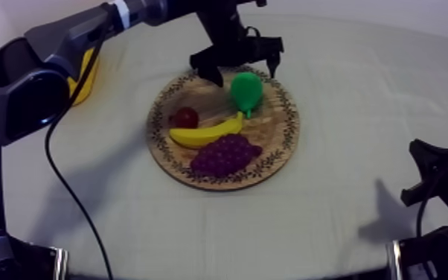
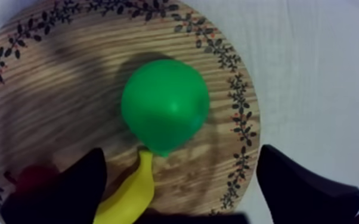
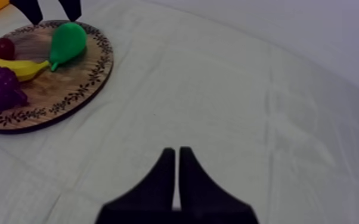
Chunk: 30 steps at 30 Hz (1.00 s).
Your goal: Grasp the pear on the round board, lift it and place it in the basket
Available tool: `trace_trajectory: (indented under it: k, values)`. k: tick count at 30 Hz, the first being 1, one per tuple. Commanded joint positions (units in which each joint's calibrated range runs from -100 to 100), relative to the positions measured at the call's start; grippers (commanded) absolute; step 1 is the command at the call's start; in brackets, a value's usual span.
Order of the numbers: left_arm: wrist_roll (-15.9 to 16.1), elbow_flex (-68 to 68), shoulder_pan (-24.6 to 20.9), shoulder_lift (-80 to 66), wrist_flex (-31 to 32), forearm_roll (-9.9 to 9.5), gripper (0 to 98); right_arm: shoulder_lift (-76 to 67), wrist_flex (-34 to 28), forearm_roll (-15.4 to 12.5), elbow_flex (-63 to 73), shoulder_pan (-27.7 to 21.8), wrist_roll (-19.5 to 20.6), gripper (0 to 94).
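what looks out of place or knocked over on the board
Nothing stands out. The pear, banana, grapes and small red fruit all lie on the board, none on the cloth. The left tool hovers open over the pear.

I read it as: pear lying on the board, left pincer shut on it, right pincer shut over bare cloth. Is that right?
Not quite. The left pincer is open: the left wrist view shows its fingers wide apart above the pear, gripping nothing. The pear lies on the board; the right pincer is shut over cloth.
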<state>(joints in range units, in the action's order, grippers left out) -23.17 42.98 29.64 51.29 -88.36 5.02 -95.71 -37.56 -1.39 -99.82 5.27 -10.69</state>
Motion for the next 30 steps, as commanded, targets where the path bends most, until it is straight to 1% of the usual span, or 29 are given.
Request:
trace_trajectory:
  k: [1,4,7,22,25,30]
  values:
    - [-0.19,3.14,-0.01,2.53,-2.15,-0.25,95.2,-0.04,-0.02,0.00,0.05,0.01,-0.03,0.4]
    - [-0.31,6.79,-0.05,5.08,-4.43,-0.63,95.2,-0.04,-0.02,0.00,0.05,0.01,-0.03,0.4]
    - [-0.28,9.35,-0.10,7.14,-5.55,-0.59,95.2,-0.04,-0.02,0.00,0.05,0.01,-0.03,0.4]
    - [0.31,19.53,-1.08,15.68,-9.32,-0.32,94.6,-0.04,-0.02,0.00,0.05,0.01,-0.03,0.4]
    - [0.51,21.10,-1.15,16.73,-9.73,-0.28,91.3,-0.04,-0.02,0.00,0.05,0.01,-0.03,0.4]
    - [0.72,23.07,-1.15,17.87,-10.26,-0.22,78.7,-0.04,-0.02,0.00,0.05,0.01,-0.03,0.4]
